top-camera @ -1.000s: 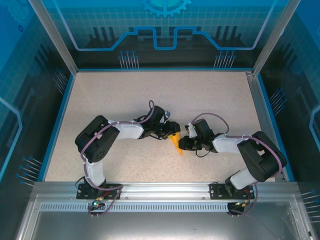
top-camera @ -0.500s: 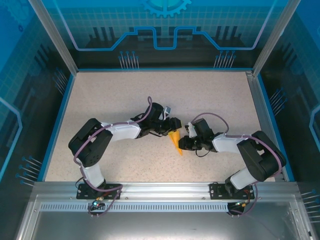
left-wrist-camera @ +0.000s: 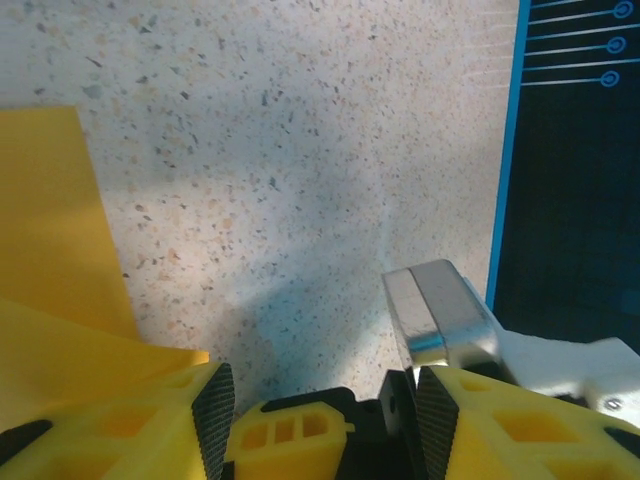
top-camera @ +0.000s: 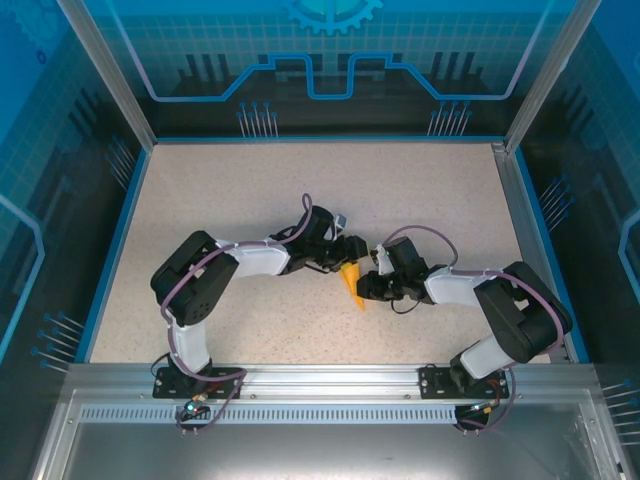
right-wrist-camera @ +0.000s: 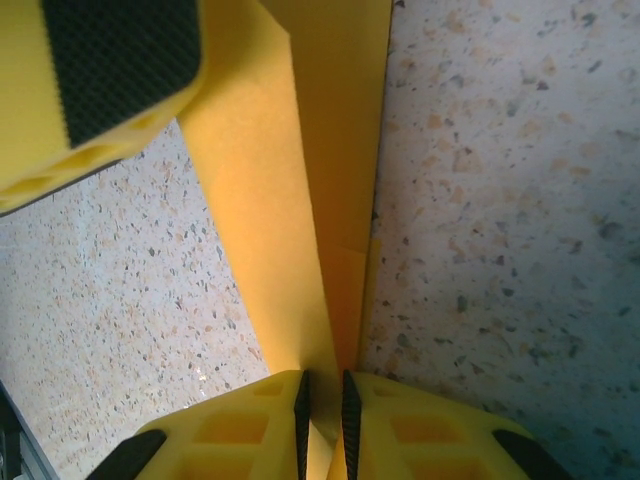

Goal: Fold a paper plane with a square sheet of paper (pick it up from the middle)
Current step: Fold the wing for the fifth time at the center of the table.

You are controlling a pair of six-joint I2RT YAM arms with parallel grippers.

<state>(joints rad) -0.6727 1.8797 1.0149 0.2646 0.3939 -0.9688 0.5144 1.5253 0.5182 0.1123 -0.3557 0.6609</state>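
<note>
The orange-yellow sheet of paper (top-camera: 353, 285) is folded into a narrow pointed shape on the speckled table, near the middle. My right gripper (top-camera: 368, 282) comes at it from the right. In the right wrist view its jaws (right-wrist-camera: 322, 385) are shut on the folded layers of the paper (right-wrist-camera: 300, 180) along a long crease. My left gripper (top-camera: 346, 256) hovers at the paper's upper end, and one of its yellow fingers (right-wrist-camera: 105, 80) shows beside the sheet. The left gripper (left-wrist-camera: 322, 392) is open, with part of the right gripper showing between its pads and the paper (left-wrist-camera: 50, 240) off to its left.
A grey metal part (left-wrist-camera: 440, 315) of the other arm lies just past my left gripper's right finger. The blue table border (left-wrist-camera: 505, 150) runs behind it. Open speckled table (top-camera: 300, 190) stretches beyond both arms up to the blue-framed walls (top-camera: 320, 138).
The left gripper has shifted right, closer to the paper's upper end, and its jaws have widened a little. The right gripper and the paper have stayed put.
</note>
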